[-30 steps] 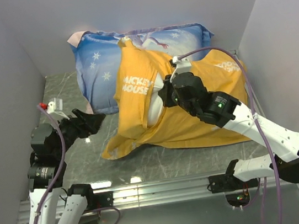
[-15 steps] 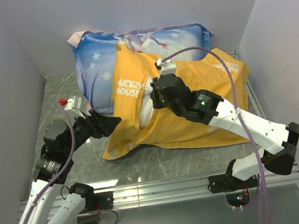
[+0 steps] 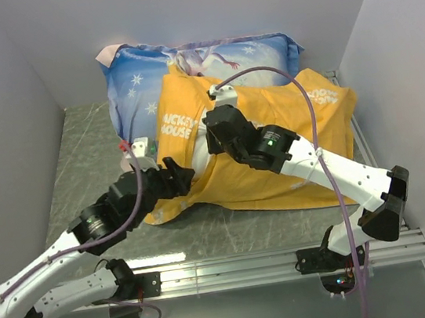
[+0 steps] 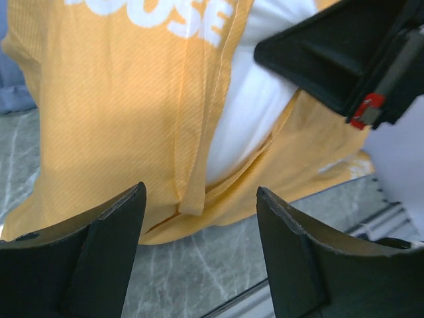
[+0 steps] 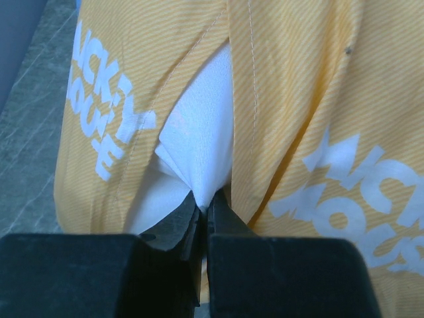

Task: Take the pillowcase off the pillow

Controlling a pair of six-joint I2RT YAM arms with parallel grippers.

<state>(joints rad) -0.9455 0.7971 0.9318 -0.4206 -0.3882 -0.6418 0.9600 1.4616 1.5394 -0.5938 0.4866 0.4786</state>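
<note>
"Right wrist view: what has the right end effector [image 5: 204,207] got?"
"Pinched on a white fold of the pillow [image 5: 199,142], poking from the yellow pillowcase [image 5: 298,99] on the worktop [image 5: 26,146]. Left end effector [image 4: 200,192] gapes beside its hem."

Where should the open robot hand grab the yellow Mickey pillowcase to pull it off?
Probably the loose hem flap of the pillowcase, beside the slit where the white pillow peeks out. It hangs free as a thin strip, so open jaws can straddle it. Come from the near left, where the left gripper faces it; the right gripper pinches the pillow.
</note>
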